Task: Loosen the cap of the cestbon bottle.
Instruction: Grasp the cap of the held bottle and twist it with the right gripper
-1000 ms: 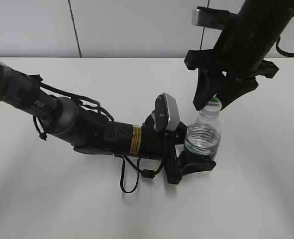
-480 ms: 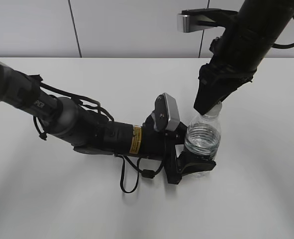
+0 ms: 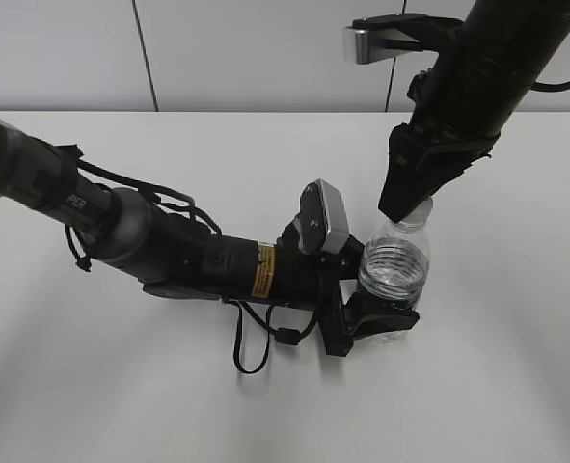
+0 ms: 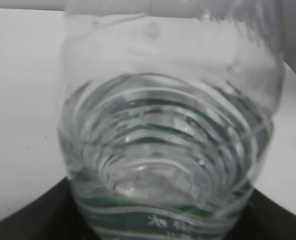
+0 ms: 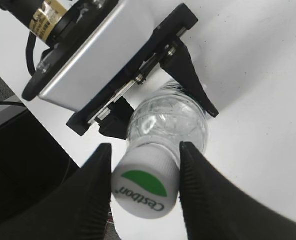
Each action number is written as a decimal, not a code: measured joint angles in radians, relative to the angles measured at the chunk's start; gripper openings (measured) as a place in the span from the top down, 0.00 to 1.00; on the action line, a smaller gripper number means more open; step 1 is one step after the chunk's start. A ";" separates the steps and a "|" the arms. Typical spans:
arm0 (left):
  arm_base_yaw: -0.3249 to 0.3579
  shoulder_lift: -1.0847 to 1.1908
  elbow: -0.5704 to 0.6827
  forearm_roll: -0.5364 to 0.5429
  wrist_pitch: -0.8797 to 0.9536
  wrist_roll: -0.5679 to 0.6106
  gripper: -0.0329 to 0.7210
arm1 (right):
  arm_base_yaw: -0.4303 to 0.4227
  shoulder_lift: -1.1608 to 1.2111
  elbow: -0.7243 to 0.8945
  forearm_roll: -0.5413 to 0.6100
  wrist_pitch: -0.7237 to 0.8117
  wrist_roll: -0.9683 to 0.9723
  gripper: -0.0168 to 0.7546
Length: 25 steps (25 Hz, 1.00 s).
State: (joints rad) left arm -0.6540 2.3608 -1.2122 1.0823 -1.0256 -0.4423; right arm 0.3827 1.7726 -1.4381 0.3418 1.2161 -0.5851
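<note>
1. Right hand (image 5: 143,187) of mine comes down from above with its two dark fingers (image 5: 95,185) pressed on either side of the cap (image 5: 144,189), clamped on it.
2. From my right wrist, the cap is white with a green half-circle and the word "Cestbon" on top, and it sits at 6 o'clock of the picture.
3. Left hand (image 3: 376,313) of mine reaches in low from 9 o'clock and grips the cestbon bottle (image 3: 393,270) around its lower body, jaws on both sides of it.
4. From my left wrist, the clear ribbed wall of the bottle fills the picture, with green bands and some white lettering near the bottom.
5. The bottle stands upright on the white counter (image 3: 516,367), at about 4 o'clock from the centre of the exterior view, held between my two hands.
</note>
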 joint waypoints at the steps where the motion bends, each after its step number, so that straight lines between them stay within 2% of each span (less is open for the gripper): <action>1: 0.000 0.000 0.000 0.000 0.000 0.000 0.29 | 0.000 0.000 0.000 0.000 0.000 -0.001 0.57; 8: 0.000 0.000 0.000 0.000 0.000 0.000 0.29 | 0.000 0.000 0.000 0.000 0.000 -0.021 0.57; 25: 0.000 0.000 0.000 -0.005 0.002 -0.001 0.29 | 0.000 -0.003 0.000 0.018 -0.013 -0.298 0.57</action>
State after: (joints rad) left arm -0.6540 2.3608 -1.2122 1.0773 -1.0233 -0.4431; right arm 0.3827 1.7696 -1.4381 0.3598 1.2035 -0.8835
